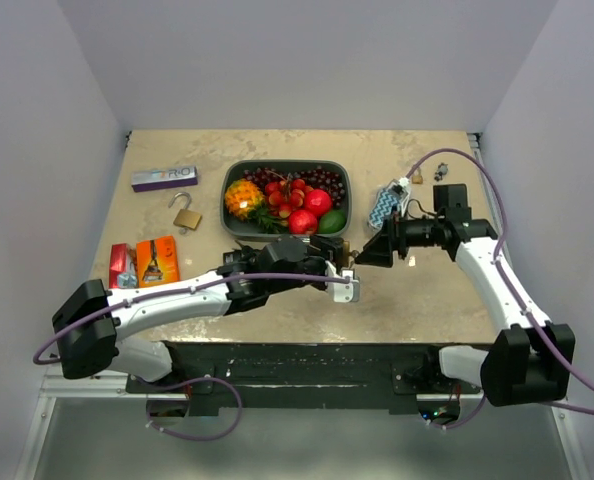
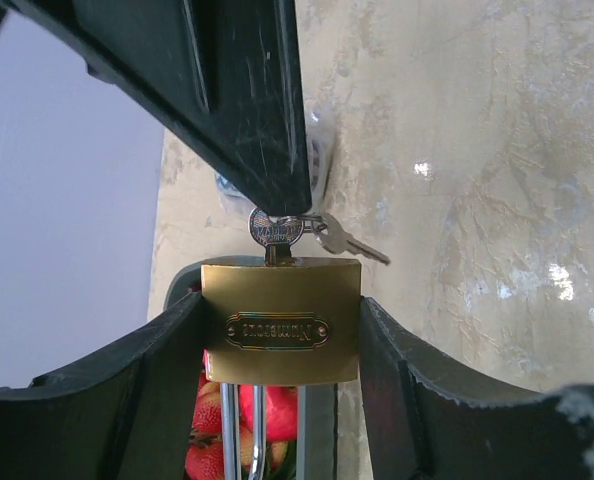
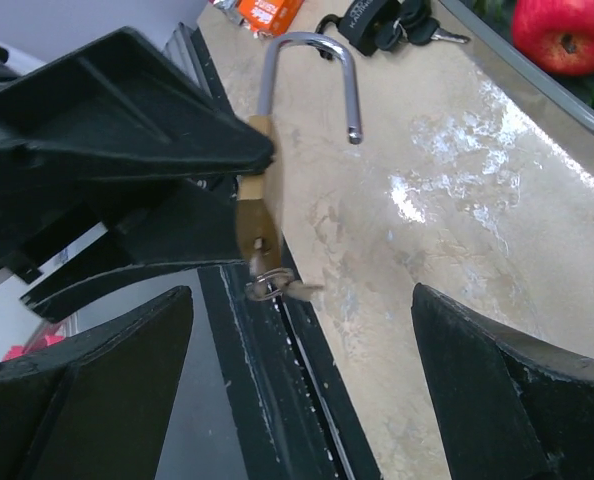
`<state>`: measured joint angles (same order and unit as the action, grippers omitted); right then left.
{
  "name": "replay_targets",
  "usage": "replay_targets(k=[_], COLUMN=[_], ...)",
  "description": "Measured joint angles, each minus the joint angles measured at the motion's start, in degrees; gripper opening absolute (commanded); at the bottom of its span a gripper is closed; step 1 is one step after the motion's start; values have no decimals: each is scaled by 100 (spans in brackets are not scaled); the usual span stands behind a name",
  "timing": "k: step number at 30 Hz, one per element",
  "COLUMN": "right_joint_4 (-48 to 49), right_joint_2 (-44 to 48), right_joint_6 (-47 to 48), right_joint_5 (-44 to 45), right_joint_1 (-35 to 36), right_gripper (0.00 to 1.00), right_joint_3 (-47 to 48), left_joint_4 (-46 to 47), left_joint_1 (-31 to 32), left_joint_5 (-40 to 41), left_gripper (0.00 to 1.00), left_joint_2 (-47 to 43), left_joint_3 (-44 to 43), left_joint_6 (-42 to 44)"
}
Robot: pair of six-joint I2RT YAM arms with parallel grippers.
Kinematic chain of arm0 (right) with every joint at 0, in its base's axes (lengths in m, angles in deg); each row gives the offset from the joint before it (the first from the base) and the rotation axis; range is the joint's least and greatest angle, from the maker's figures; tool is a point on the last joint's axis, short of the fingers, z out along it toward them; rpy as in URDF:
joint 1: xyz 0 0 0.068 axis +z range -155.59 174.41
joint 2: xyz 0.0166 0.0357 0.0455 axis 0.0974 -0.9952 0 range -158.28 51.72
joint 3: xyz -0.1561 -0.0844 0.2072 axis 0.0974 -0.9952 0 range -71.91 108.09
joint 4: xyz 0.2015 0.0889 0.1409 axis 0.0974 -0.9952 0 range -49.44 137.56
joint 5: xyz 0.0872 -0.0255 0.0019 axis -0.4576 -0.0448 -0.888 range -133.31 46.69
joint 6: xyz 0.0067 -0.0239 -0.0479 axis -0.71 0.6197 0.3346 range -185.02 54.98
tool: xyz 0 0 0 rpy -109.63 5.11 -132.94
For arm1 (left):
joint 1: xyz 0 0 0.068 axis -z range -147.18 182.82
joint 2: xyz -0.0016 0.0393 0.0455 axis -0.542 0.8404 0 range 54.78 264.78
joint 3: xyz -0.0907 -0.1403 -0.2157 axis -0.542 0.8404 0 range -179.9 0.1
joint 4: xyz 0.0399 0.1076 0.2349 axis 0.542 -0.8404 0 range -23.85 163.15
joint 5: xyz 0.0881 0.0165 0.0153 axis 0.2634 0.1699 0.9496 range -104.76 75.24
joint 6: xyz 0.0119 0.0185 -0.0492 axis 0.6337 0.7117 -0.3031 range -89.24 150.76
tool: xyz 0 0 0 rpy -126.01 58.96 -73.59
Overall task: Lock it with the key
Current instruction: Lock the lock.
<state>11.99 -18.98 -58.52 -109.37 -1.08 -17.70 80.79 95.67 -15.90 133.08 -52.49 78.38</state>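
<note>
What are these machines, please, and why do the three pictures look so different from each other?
These are two robot arms fixed at the near edge of a table. One picture comes from a camera above; the other two come from a camera on each wrist, so you see black fingers up close. The left gripper holds a brass padlock by its body; its shackle is open and a key sits in the keyhole. The right gripper is open, close to the key, holding nothing. On the table lie a tray of fruit, a second padlock, and small packets.
</note>
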Motion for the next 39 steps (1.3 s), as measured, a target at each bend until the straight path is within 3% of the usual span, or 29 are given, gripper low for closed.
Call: replay_targets(k=[10,20,26,32,36,39], right_joint_4=[654,1259,1314,1379,1377,1392], right_joint_2=[184,-184,-328,-463,-498,-516], right_joint_6=[-621,-1283,-1368,-1502,-1565,-1598], right_joint_5=[59,372,402,372,398,411], right_joint_1=[415,929,1189,1325,1349,1342], right_gripper=[88,67,63,44,24,0], right_joint_3=[9,9,9,9,9,9], left_joint_4=[-264,-264,-264,-262,-254,-232], left_joint_1=[-140,-138,-138,-140,-140,-140], left_joint_5=[-411,-485,-483,-409,-374,-341], left_gripper=[0,0,0,0,0,0], left_joint_2=[-13,-22,-22,-22,-24,-39], left_joint_3=[-2,-42,-42,-42,-42,-42], left_joint_6=[-157,-162,-164,-258,-308,-332])
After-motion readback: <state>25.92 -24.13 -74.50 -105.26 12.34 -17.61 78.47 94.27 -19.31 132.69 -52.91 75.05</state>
